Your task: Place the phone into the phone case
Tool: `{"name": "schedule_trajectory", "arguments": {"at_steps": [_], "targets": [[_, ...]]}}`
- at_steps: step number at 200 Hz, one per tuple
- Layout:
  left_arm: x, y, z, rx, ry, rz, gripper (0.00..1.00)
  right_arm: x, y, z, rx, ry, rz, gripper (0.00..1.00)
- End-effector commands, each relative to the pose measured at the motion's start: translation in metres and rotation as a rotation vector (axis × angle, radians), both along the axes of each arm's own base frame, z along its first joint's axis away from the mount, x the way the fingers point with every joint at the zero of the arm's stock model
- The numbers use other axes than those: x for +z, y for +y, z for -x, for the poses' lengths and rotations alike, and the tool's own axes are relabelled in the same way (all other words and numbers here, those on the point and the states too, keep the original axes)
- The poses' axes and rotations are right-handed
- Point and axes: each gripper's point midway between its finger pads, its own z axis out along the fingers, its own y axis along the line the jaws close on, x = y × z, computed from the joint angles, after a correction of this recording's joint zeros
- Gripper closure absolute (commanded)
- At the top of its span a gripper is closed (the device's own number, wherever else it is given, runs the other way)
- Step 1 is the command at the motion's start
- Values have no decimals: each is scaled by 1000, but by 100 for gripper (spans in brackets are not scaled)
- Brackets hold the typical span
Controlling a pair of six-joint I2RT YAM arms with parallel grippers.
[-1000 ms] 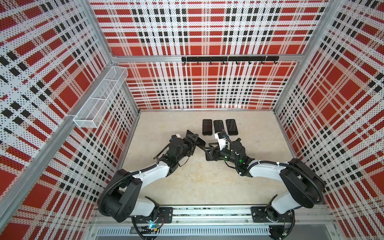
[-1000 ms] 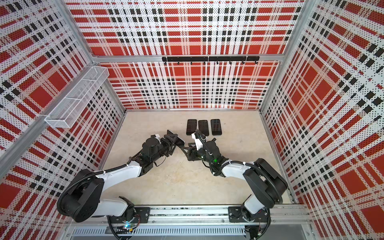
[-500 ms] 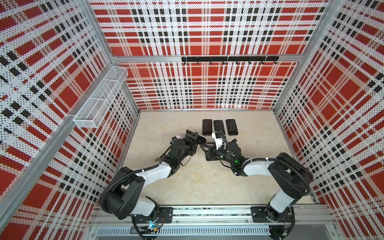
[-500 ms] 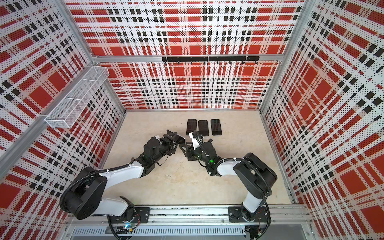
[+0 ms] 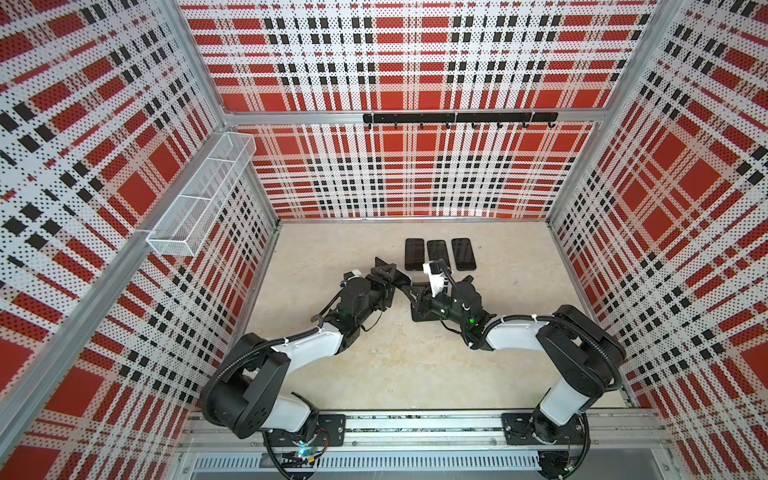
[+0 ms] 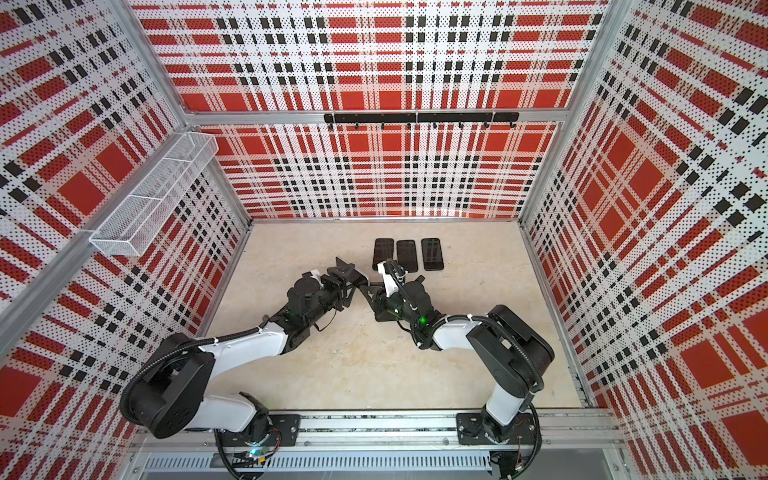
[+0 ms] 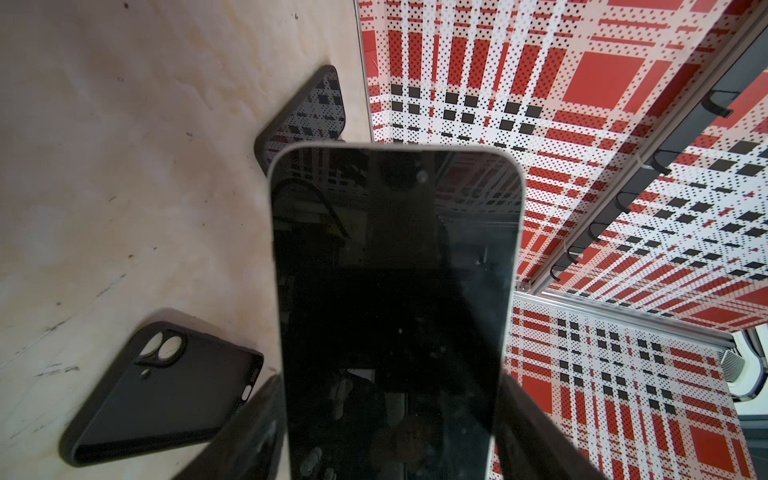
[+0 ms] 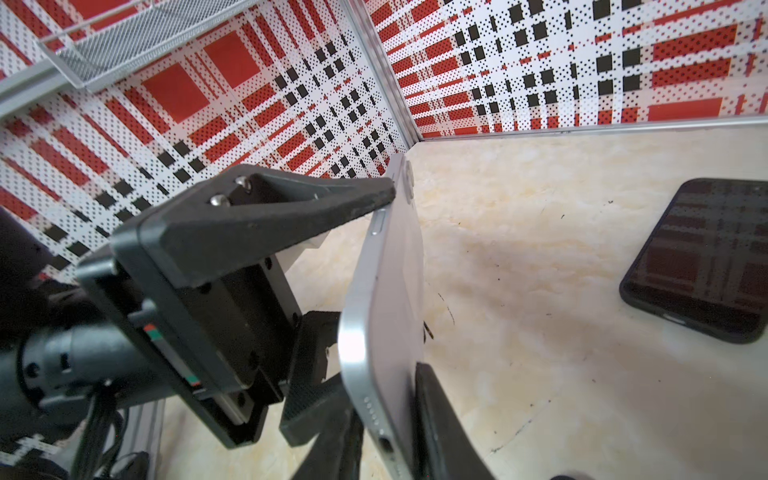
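Squeezing shut with the right gripper [image 8: 388, 409] on the thin end of the phone [image 7: 395, 257], up off the table [image 5: 374, 365] mid-frame in both top views and gripped sideways by the left gripper [image 7: 390, 399] too, so ready for the empty phone case [image 5: 422, 316] below.

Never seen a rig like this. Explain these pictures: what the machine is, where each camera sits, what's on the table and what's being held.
Two robot arms stand at the edge of a beige table inside plaid walls; each ends in a two-fingered gripper. Two pictures look down from above; the other two come from a camera on each wrist. On the table lie three dark phones in a row and an empty black case. The left gripper clamps a silver-edged phone above the table; the right gripper straddles that phone's end.
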Motion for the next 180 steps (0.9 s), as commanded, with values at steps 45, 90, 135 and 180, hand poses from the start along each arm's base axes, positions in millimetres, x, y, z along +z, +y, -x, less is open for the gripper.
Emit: {"name": "schedule_trajectory", "arguments": {"at_steps": [45, 90, 135, 180], "targets": [[16, -6, 3, -16, -76, 5, 71, 18, 10, -2, 24, -45, -45, 88], [28, -5, 3, -21, -138, -45, 2, 25, 10, -1, 27, -61, -41, 93], [31, 0, 7, -30, -188, -112, 2, 31, 5, -7, -1, -63, -19, 98], [28, 9, 11, -66, -237, -217, 2, 36, -8, -16, -45, -25, 25, 100]]}}
